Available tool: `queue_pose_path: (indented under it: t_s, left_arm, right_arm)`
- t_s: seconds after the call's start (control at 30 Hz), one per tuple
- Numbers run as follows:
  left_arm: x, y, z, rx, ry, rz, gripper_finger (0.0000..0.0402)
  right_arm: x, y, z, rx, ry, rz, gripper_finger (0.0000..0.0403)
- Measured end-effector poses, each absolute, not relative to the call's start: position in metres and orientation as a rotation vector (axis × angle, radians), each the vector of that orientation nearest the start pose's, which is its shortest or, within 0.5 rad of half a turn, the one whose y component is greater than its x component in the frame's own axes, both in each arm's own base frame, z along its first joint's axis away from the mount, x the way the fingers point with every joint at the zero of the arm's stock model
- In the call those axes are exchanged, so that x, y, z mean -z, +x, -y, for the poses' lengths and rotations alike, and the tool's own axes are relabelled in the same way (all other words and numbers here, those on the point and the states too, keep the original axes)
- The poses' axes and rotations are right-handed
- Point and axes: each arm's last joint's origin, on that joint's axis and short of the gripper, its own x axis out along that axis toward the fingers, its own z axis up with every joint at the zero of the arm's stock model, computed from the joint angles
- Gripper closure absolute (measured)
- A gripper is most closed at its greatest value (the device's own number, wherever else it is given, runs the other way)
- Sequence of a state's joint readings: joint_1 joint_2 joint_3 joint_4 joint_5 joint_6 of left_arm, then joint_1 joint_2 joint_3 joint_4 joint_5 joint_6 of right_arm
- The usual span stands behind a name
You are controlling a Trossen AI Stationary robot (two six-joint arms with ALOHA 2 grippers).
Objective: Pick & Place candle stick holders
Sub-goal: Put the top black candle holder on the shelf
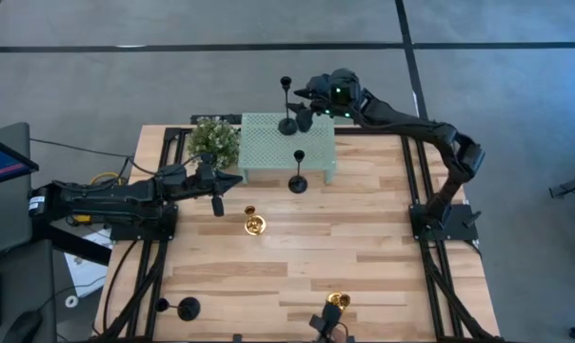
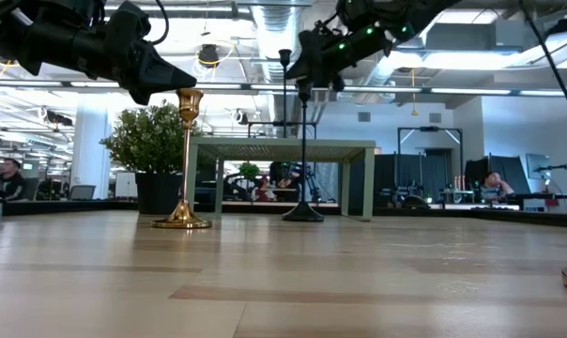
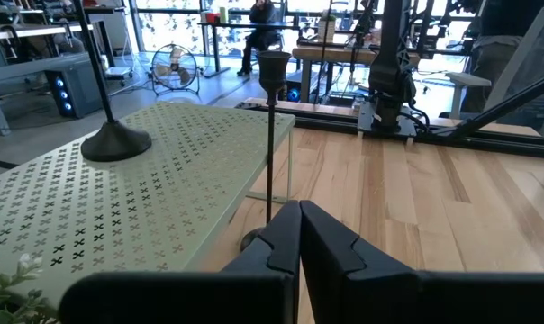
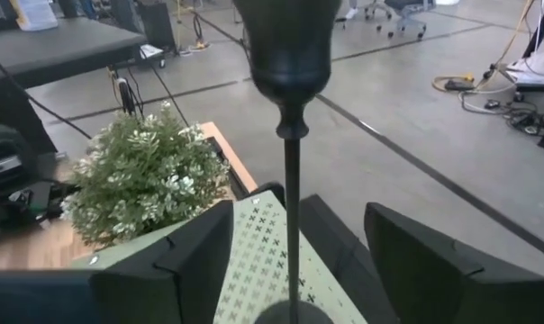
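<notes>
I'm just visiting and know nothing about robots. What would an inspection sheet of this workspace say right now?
Surface: wooden table, with a green perforated stand at the far edge.
Job's things: one black holder on the stand, another black holder in front of it, a third black holder near the front; gold holders mid-table and at the front edge.
Clutter: potted plant.
Grippers: right gripper open around the stand's holder; left gripper shut, empty.
Cables: yellow cable by the left arm.
Surroundings: people at desks in the low view.
</notes>
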State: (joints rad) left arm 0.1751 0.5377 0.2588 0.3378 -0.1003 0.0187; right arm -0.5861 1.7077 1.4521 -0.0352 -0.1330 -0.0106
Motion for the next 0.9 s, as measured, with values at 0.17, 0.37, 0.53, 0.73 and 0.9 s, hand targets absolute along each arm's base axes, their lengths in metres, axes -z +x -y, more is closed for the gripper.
queue_pose_path:
  t_s: [0.17, 0.37, 0.53, 0.73, 0.9]
  left_arm:
    - [-0.235, 0.139, -0.028, -0.276, 0.021, 0.056, 0.0394]
    - [-0.235, 0.139, -0.028, -0.276, 0.021, 0.056, 0.0394]
    - [-0.235, 0.139, -0.028, -0.276, 0.021, 0.056, 0.0394]
    - [-0.235, 0.139, -0.028, -0.276, 0.021, 0.056, 0.0394]
    - [-0.235, 0.139, -0.028, -0.276, 0.025, 0.056, 0.0394]
  right_arm:
    - [-0.354, 0.315, 0.203, 0.432, 0.043, -0.336, 0.0168]
    - [-0.374, 0.286, 0.175, 0.390, 0.020, -0.446, 0.0220]
    - [-0.394, 0.263, 0.150, 0.356, -0.001, -0.466, 0.0303]
    - [-0.410, 0.238, 0.122, 0.313, -0.015, -0.491, 0.0395]
    - [-0.415, 0.226, 0.103, 0.374, -0.055, -0.519, 0.0400]
